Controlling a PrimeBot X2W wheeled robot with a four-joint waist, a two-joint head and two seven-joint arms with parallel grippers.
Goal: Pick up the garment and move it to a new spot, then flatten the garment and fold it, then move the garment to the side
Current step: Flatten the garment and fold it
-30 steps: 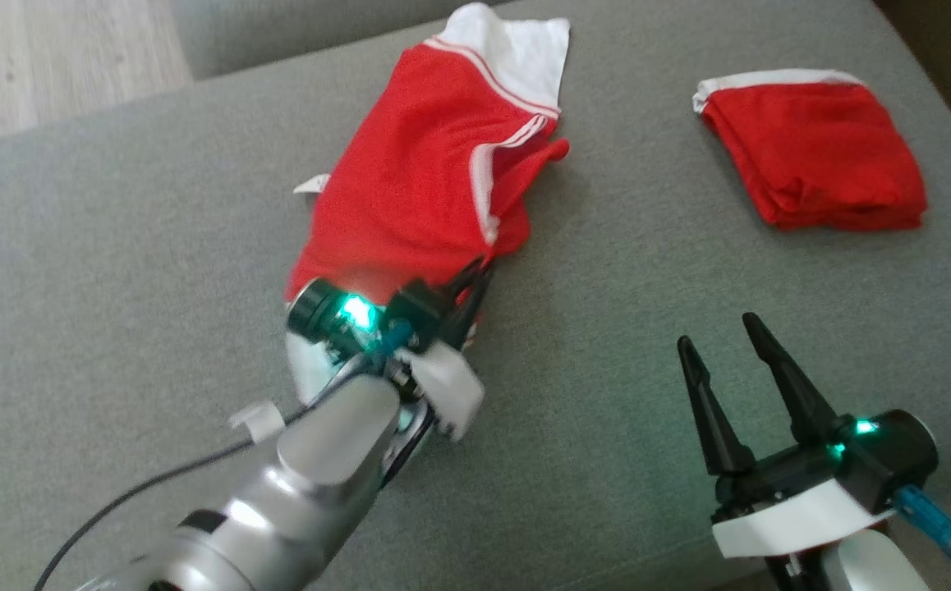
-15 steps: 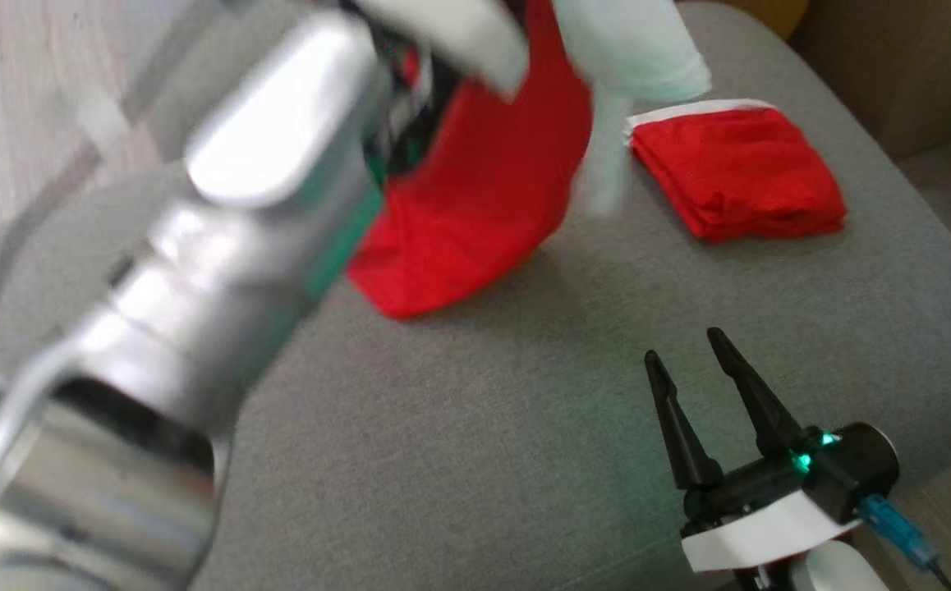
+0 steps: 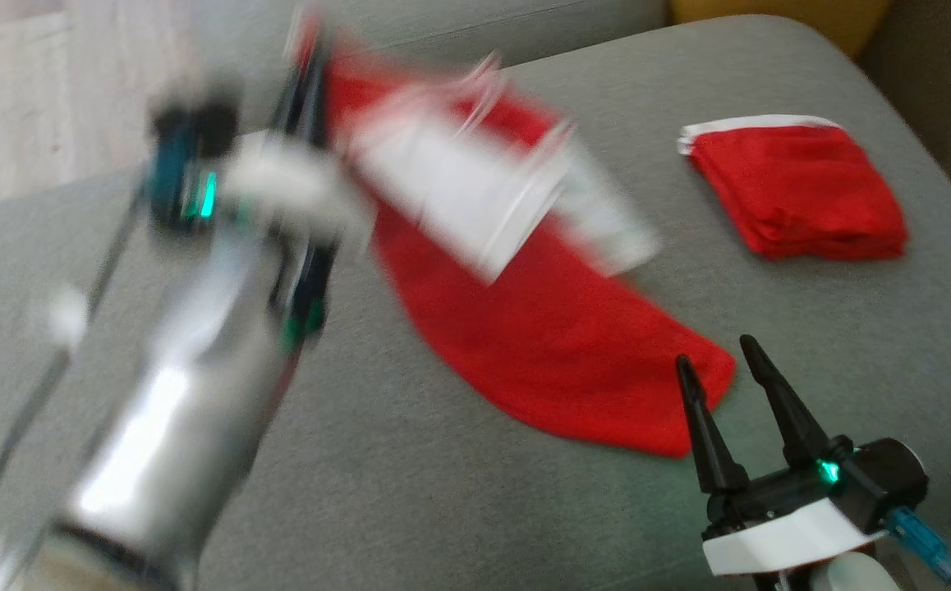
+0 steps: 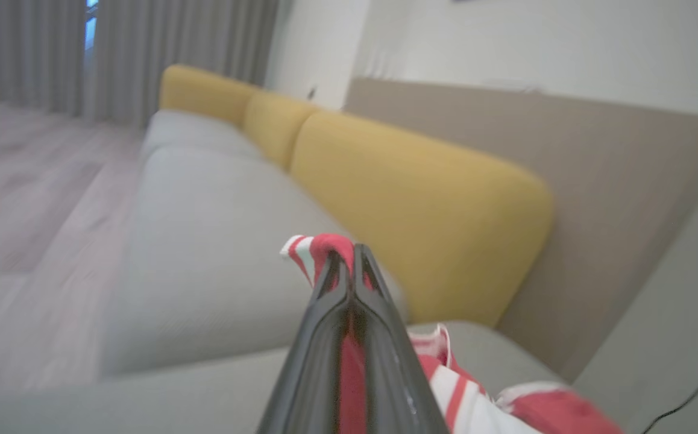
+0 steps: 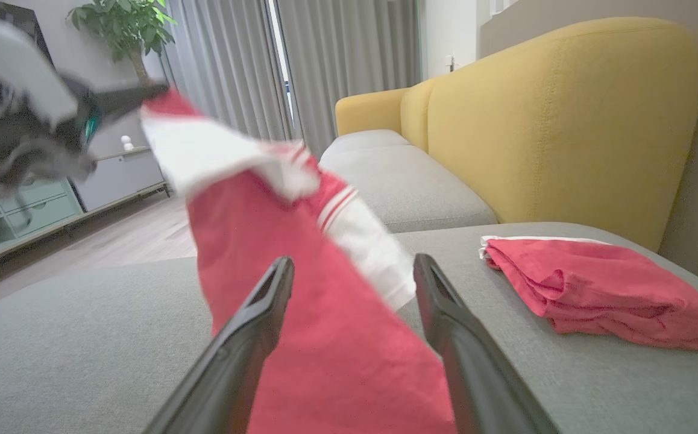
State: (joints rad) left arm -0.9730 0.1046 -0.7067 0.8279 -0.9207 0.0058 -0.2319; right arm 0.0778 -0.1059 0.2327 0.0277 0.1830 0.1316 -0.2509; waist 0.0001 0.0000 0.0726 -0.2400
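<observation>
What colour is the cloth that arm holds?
The garment is red with white striped trim; best in right wrist view.

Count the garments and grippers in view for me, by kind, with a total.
Red garments: 2, the held garment and the folded garment.
Grippers: 2, the left gripper shut on the held garment, the right gripper open and empty.
Total: 4.
</observation>
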